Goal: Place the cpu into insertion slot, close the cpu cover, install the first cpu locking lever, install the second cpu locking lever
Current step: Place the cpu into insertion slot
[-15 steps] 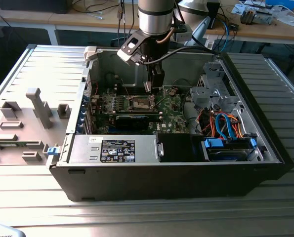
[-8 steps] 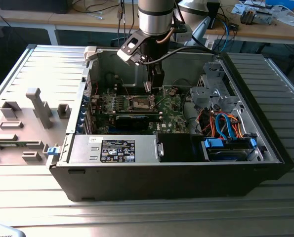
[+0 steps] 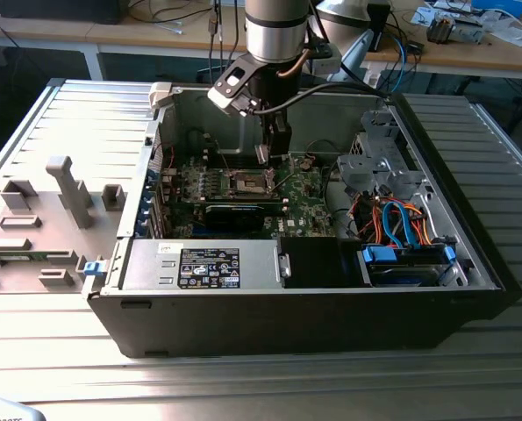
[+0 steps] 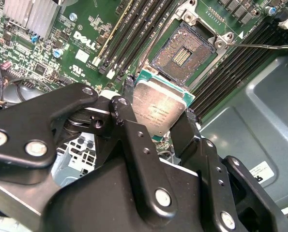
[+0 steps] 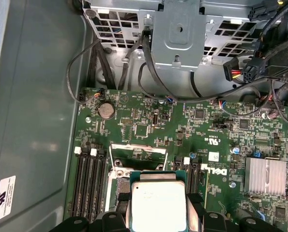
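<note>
Gripper point(image 4: 158, 104) down inside computer case point(image 3: 331, 298), jaws wide, clamped on cpu point(image 4: 156, 116) by two opposite edges. Metal top faces wrist cameras, underside left free for contacts.

Cpu hangs just above insertion slot point(image 4: 182, 53), overlapping its near edge, seemingly apart from it. Slot bare, gold contact field exposed: nothing seated.

Thin locking lever point(image 4: 262, 47) lies swung out beside slot, leaving way down open. Memory slots point(image 4: 134, 29) flank slot; edge grip keeps fingers point(image 4: 134, 135) off them.

Judgement: placing step in hand, cover and levers not yet done.

Ribbed grey table point(image 3: 243, 386) carries open PC case point(image 3: 331, 311); grey fixture blocks point(image 3: 67, 193) at exterior view's left.
</note>
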Controlling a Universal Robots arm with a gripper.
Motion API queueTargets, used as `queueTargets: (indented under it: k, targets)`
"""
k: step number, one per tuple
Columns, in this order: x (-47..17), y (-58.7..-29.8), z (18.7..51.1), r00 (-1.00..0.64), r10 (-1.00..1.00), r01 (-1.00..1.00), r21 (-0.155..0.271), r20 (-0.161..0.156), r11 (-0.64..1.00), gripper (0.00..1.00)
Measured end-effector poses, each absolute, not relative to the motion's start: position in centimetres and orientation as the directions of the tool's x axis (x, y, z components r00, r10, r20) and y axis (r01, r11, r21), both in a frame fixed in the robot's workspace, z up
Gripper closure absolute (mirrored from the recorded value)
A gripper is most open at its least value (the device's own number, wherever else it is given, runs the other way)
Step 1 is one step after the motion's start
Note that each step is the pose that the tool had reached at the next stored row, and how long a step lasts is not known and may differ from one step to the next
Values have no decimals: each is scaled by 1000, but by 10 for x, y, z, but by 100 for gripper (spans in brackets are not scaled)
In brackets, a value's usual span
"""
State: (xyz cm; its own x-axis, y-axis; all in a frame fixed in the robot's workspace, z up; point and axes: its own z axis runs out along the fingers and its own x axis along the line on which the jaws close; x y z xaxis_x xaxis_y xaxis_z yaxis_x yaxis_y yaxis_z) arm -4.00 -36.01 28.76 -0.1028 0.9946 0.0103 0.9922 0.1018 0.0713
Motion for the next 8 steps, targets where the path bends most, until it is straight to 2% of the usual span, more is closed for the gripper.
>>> queueTargets:
  k: [8]
  targets:
    - [-40,-360,287,-65,998,995,71,10,64,45]
